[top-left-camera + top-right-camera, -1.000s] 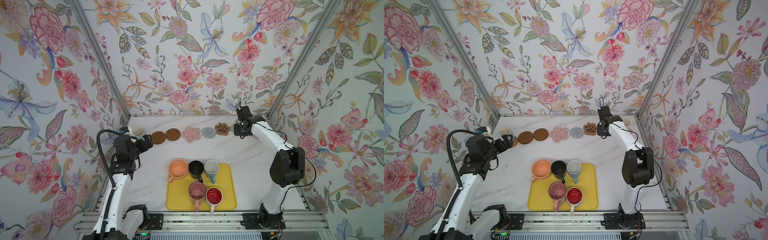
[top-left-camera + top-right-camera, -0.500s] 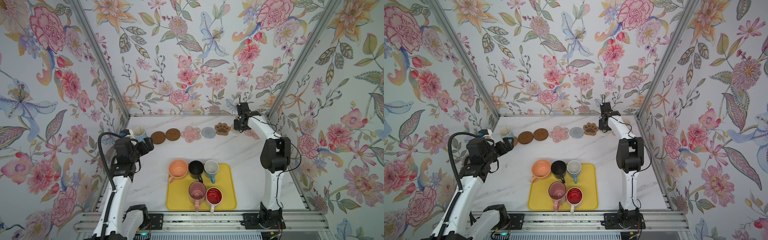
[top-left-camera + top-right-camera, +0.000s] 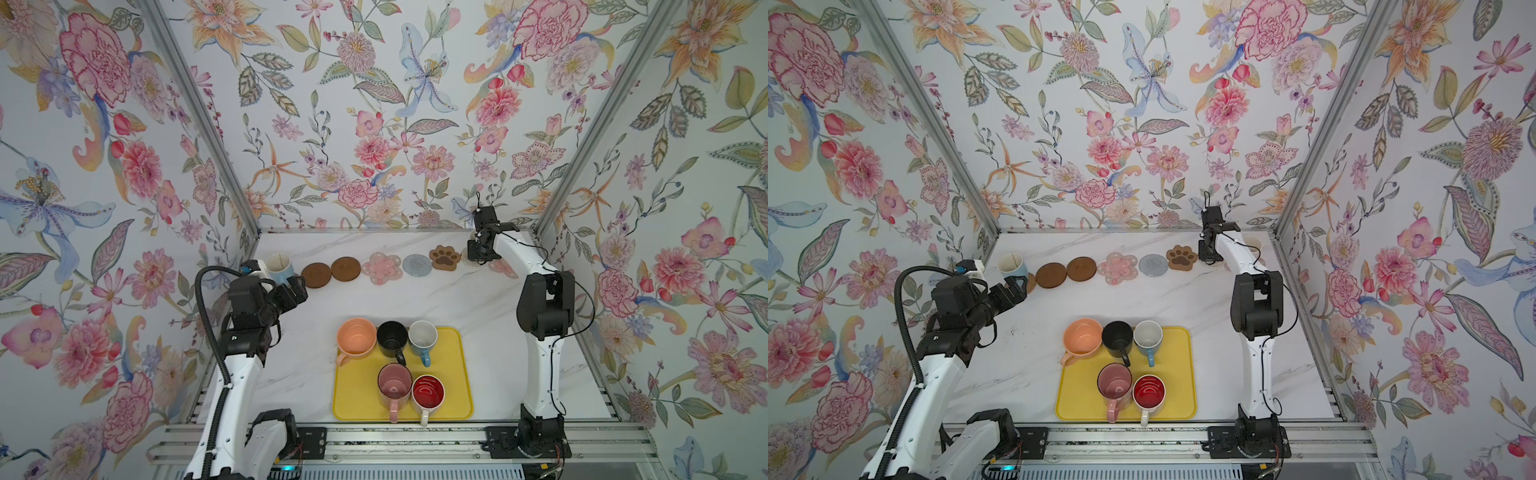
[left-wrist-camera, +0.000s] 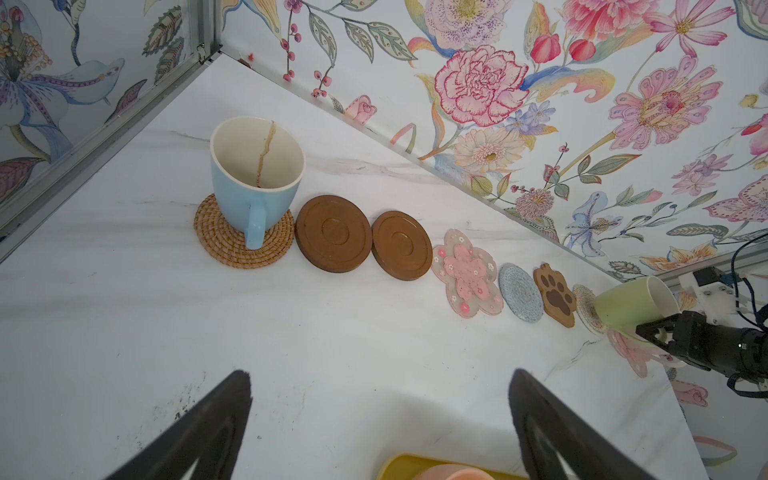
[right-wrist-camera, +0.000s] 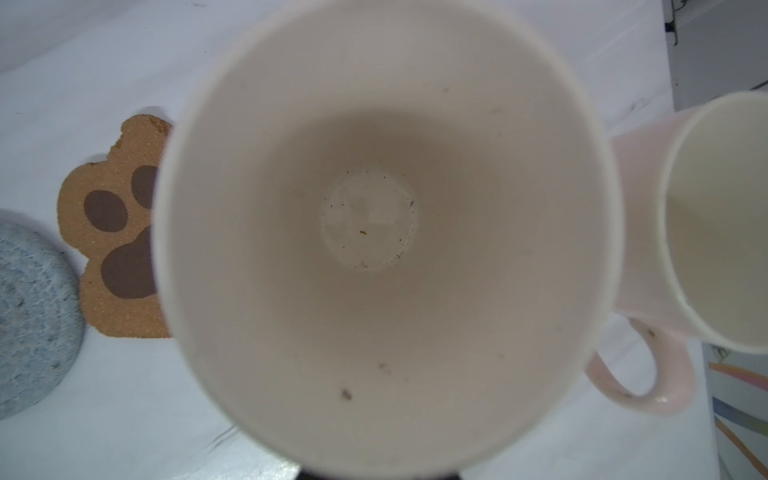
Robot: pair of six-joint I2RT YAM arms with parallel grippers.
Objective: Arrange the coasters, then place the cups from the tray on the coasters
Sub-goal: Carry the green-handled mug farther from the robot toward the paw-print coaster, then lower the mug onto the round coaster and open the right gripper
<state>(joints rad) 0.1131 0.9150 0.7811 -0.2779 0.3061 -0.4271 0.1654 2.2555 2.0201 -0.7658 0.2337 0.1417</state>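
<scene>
My right gripper [image 3: 478, 253] is shut on a green cup [image 4: 631, 307] with a white inside [image 5: 374, 216], at the clear coaster [image 4: 586, 307] in the back right corner. A pink cup [image 5: 636, 249] stands just beyond it. The paw [image 3: 444, 257], grey [image 3: 417, 264], pink flower [image 3: 381, 268] and two brown coasters [image 3: 345, 269] are bare. A blue cup [image 4: 255, 174] rests on the rattan coaster [image 4: 243, 237]. My left gripper [image 4: 378, 378] is open and empty, just in front of it. Several cups [image 3: 394, 384] stand on the yellow tray [image 3: 457, 399].
Flowered walls close the table at the back and both sides, close behind the coaster row. The tray lies near the front edge, between the two arm bases [image 3: 540, 436]. Bare marble [image 3: 415, 299] separates the tray from the row.
The right arm's elbow has swung inward and upright while its gripper stayed at the back right with the green cup. The left gripper has barely moved.
</scene>
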